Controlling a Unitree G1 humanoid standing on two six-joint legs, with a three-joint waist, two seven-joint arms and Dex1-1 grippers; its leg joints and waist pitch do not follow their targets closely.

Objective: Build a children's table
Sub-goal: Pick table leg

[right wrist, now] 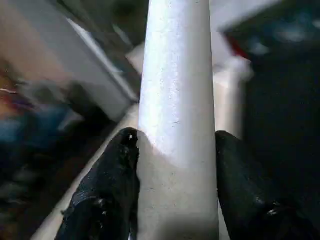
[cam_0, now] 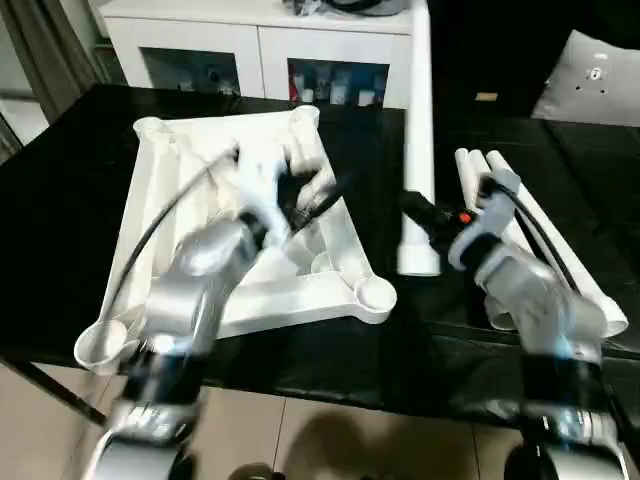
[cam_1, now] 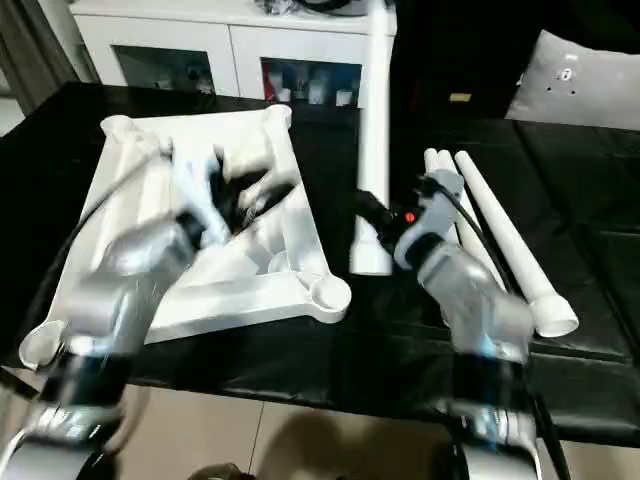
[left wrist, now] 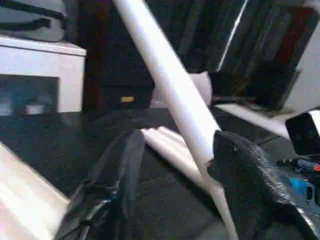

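Note:
The children's table top (cam_0: pixel 250 298) lies upside down on the black work table, ribs and round corner sockets facing up. My left gripper (cam_0: pixel 305 195) hovers over its ribbed middle; in the left wrist view its fingers (left wrist: pixel 250 180) stand open with nothing between them. My right gripper (cam_0: pixel 420 212) is shut on a white leg (cam_0: pixel 420 120) held upright, seen clamped between both black fingers (right wrist: pixel 105 195). That leg's wide lower end hangs just right of the near-right corner socket (cam_0: pixel 375 292). More legs (cam_0: pixel 545 235) lie side by side on the right.
The black work table (cam_0: pixel 60 220) carries everything; its front edge runs below the top's near corners. A white cabinet with glass doors (cam_0: pixel 260 40) stands behind it. A grey cushion (cam_0: pixel 590 75) lies at the far right. Cables trail along both forearms.

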